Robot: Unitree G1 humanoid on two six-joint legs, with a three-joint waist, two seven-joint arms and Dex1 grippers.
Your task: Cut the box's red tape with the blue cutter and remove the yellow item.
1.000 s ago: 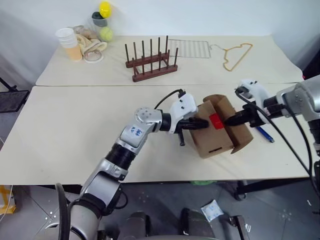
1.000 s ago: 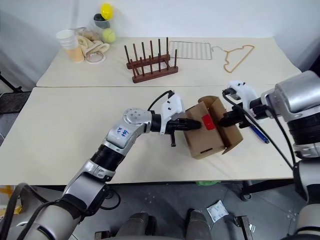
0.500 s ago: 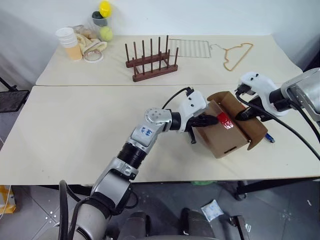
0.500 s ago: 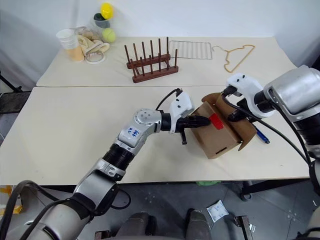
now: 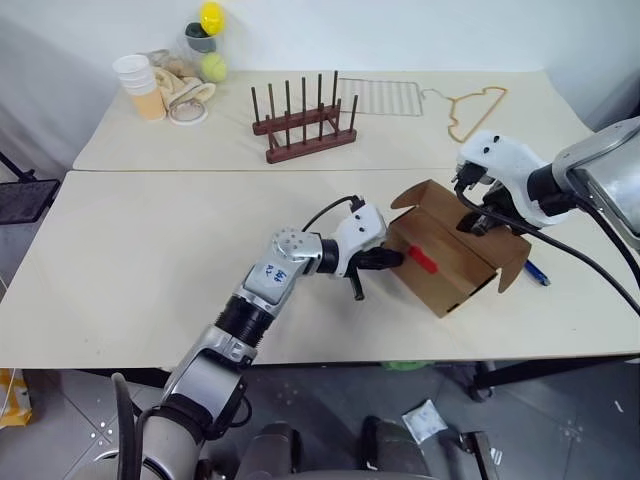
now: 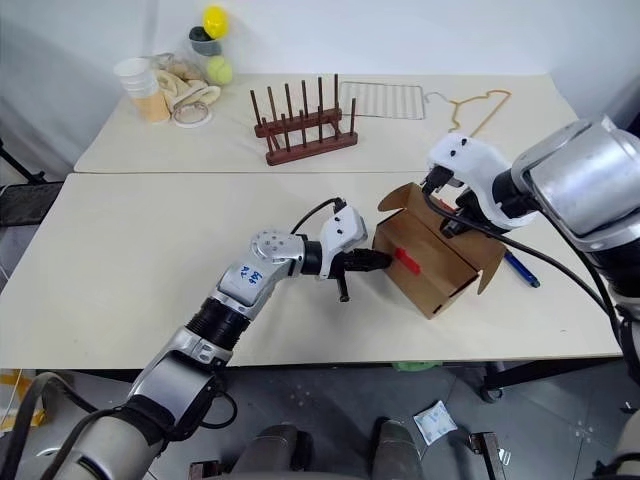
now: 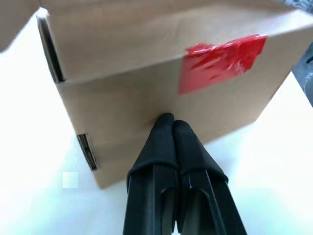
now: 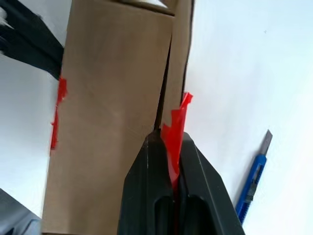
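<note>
The brown box [image 5: 450, 268] lies tilted on the near table, with red tape [image 5: 422, 260] on the side facing me. My left gripper [image 5: 393, 258] is shut, and its fingertips [image 7: 166, 122] press on the box's wall just below the tape [image 7: 220, 56]. My right gripper [image 5: 477, 222] is shut on the box's raised flap, whose edge carries a torn piece of red tape [image 8: 175, 125]. The blue cutter [image 5: 535, 272] lies on the table to the right of the box, with its blade out [image 8: 254, 181]. The yellow item is in view.
On the far table stand a wooden peg rack [image 5: 303, 125], a wire grid [image 5: 378, 97] and a wire hanger [image 5: 475, 110]. Paper cups [image 5: 140, 85], a yellow ball [image 5: 210, 18] and a tennis ball [image 5: 211, 67] sit at the back left. The box is close to the table's front edge.
My right gripper has rolled and risen with the flap, and the box has turned and tipped. My left gripper has sunk a little along the box's side.
</note>
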